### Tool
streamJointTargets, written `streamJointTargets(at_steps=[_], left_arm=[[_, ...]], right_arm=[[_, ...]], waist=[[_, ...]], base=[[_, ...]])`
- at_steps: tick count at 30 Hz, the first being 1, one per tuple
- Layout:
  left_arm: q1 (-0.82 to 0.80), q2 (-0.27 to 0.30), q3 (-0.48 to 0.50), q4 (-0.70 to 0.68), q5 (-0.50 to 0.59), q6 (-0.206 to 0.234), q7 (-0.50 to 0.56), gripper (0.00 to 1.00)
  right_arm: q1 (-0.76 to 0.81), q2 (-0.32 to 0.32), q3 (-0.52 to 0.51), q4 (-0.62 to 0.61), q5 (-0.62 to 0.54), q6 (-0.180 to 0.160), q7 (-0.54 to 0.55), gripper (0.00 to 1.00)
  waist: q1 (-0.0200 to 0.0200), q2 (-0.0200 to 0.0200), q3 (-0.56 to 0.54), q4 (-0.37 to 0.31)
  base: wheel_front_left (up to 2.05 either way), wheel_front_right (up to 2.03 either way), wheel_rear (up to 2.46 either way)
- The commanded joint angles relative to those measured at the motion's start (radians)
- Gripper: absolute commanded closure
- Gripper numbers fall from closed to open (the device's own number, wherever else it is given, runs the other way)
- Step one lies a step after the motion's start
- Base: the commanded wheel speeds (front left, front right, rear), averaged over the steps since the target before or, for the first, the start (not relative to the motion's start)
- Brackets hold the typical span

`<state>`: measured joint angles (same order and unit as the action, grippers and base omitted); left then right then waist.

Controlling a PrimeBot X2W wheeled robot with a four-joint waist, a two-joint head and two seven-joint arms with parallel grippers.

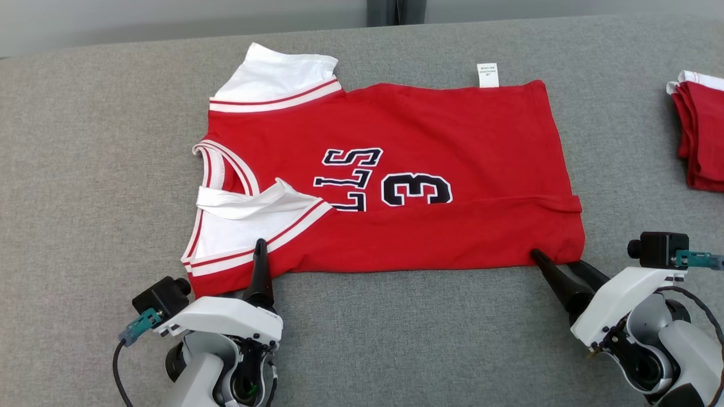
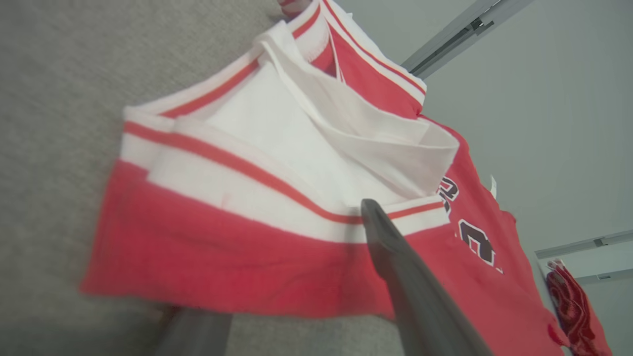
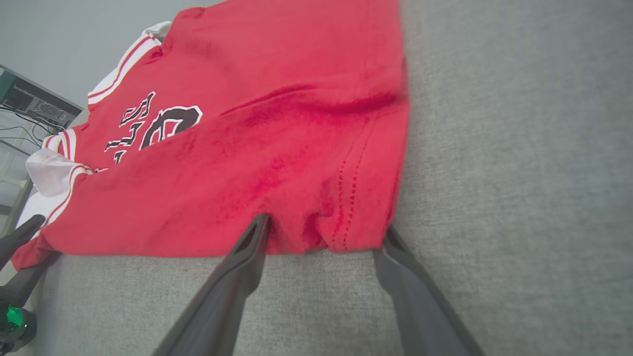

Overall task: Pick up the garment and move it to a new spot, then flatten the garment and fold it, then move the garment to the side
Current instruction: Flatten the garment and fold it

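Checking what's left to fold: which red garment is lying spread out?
The jersey with the 3, lying open in the middle. The other red garment at the far right is a folded stack.

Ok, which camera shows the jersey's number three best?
The head view: the number 3 is whole and sharp. The right wrist view shows it skewed and blurry; the left wrist view, small and oblique.

The left gripper [image 1: 260,249] is clamped on the near edge of the red short-sleeved jersey [image 1: 430,141] with white sleeves, which lies on grey woven cloth [image 1: 396,328]. The right gripper [image 1: 553,259], fingers spread, meets its hem corner. Beyond it, to its right, lie folded red garments [image 1: 701,135].
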<state>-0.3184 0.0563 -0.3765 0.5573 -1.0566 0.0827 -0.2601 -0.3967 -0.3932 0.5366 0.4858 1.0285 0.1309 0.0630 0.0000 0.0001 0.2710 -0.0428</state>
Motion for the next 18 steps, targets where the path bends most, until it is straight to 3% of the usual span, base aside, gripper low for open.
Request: streamJointTargets(at_steps=[1, 2, 5, 7, 8, 9, 18], left_arm=[[0.000, 0.010, -0.001, 0.032, 0.003, -0.005, 0.007, 0.87], [-0.006, 0.014, -0.002, 0.040, 0.019, -0.005, 0.006, 1.00], [-0.019, 0.026, -0.003, 0.059, 0.071, 0.000, 0.001, 1.00], [-0.024, 0.031, 0.001, 0.065, 0.107, 0.003, 0.000, 1.00], [-0.027, 0.033, 0.005, 0.063, 0.127, 0.005, -0.001, 1.00], [-0.030, 0.036, 0.011, 0.059, 0.151, 0.008, -0.001, 1.00], [-0.017, 0.051, 0.020, 0.015, 0.400, 0.049, -0.004, 1.00]], right_arm=[[0.004, 0.005, 0.005, 0.006, -0.007, 0.000, 0.015, 0.00], [0.002, 0.006, 0.004, 0.006, -0.009, 0.000, 0.015, 0.00], [-0.005, 0.008, -0.004, 0.007, -0.010, 0.000, 0.015, 0.00], [-0.008, 0.002, -0.010, 0.014, -0.021, 0.000, 0.011, 0.66], [-0.010, 0.001, -0.010, 0.015, -0.026, 0.000, 0.008, 0.94], [-0.011, 0.001, -0.010, 0.015, -0.030, 0.000, 0.006, 1.00], [-0.033, -0.019, -0.002, 0.026, -0.093, 0.000, -0.005, 1.00]], waist=[[0.0000, -0.0001, 0.002, -0.001], [0.0000, -0.0001, 0.005, -0.001], [0.0000, -0.0001, 0.012, -0.001], [0.0000, -0.0001, 0.014, 0.000], [0.0000, -0.0001, 0.015, 0.000], [0.0000, -0.0001, 0.015, 0.001], [0.0000, -0.0001, 0.011, 0.004]], base=[[0.00, 0.00, 0.00], [0.00, 0.00, 0.00], [0.00, 0.00, 0.00], [0.00, 0.00, 0.00], [0.00, 0.00, 0.00], [0.00, 0.00, 0.00], [0.00, 0.00, 0.00]])
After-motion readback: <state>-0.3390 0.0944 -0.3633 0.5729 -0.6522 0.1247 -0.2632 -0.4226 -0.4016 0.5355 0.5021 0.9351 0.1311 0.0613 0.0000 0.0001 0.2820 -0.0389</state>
